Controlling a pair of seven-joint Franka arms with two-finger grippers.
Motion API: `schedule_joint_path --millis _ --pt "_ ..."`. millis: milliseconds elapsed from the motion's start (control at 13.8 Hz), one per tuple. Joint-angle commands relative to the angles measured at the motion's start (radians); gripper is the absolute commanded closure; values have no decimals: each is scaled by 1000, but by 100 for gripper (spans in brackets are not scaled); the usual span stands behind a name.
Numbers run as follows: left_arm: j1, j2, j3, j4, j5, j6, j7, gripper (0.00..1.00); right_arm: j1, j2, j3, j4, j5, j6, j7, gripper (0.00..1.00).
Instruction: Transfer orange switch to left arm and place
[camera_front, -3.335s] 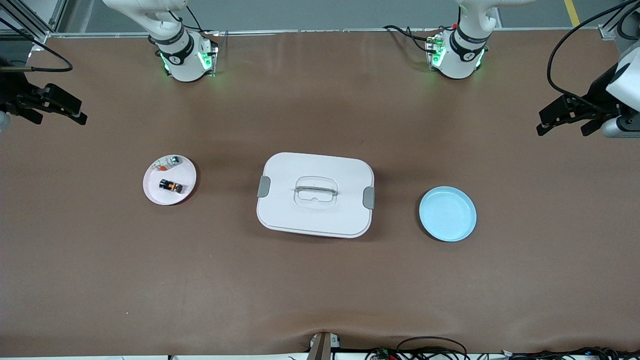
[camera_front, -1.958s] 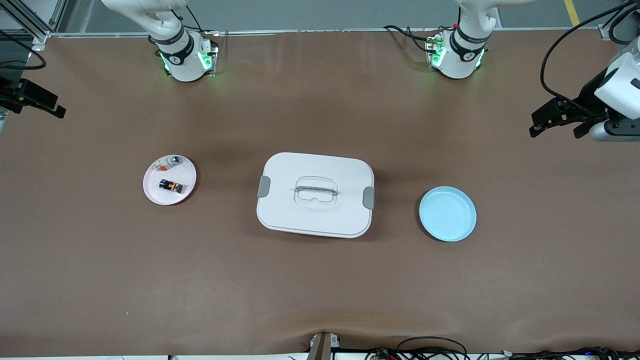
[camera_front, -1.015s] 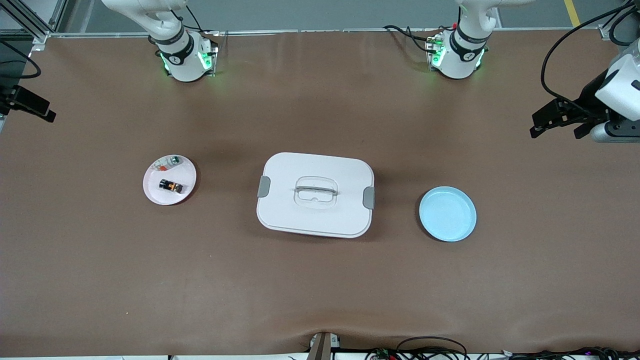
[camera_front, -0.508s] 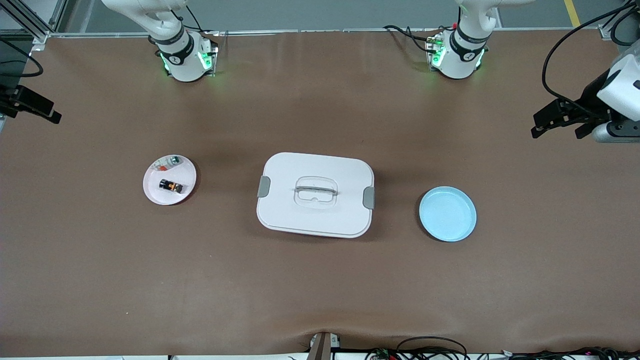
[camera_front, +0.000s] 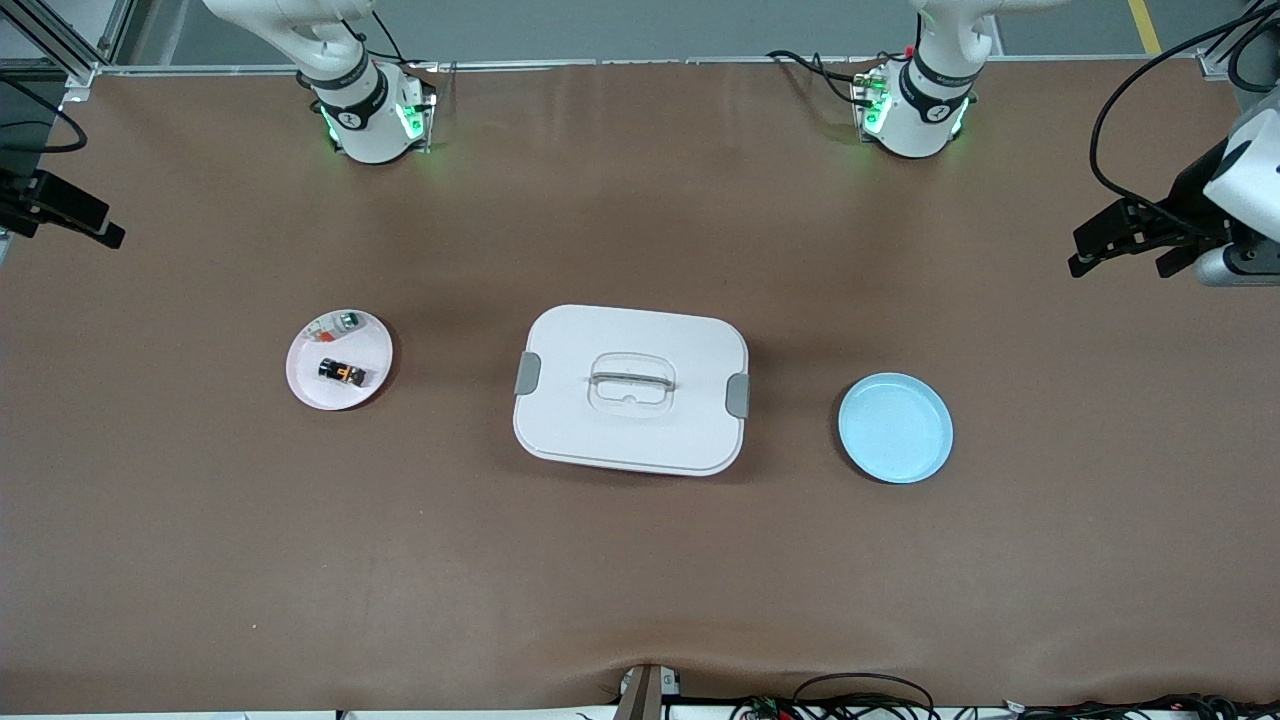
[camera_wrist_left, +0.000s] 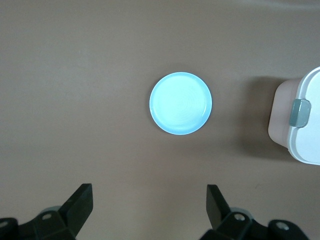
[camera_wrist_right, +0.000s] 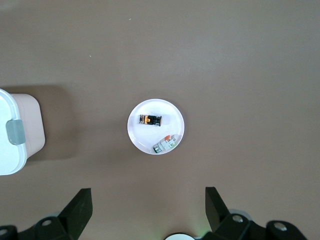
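The tiny black, orange-ended switch lies on a small white round plate toward the right arm's end, the large white latched box between it and the empty blue plate. Both the right gripper and the left gripper hang high with fingers apart, probably ready for a handover.

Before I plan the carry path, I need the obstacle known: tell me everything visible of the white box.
The box is white, glossy plastic by its look, a rounded rectangle with its lid on. A grey latch sits at each short end, and a grey handle lies in a recess in the lid. It rests flat mid-table between the two plates, touching neither; no gripper touches it.
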Motion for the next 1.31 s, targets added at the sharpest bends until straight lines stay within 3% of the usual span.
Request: schedule_joint_path --millis 0,218,1232 --pt "5 -6 -2 -1 7 -5 16 0 -34 -1 25 8 16 -5 8 0" --pt "5 -5 -2 -1 7 -5 16 0 -96 -2 109 8 15 -4 10 0" --pt "2 -3 -2 6 8 -2 14 0 -99 2 102 13 -4 1 16 0"
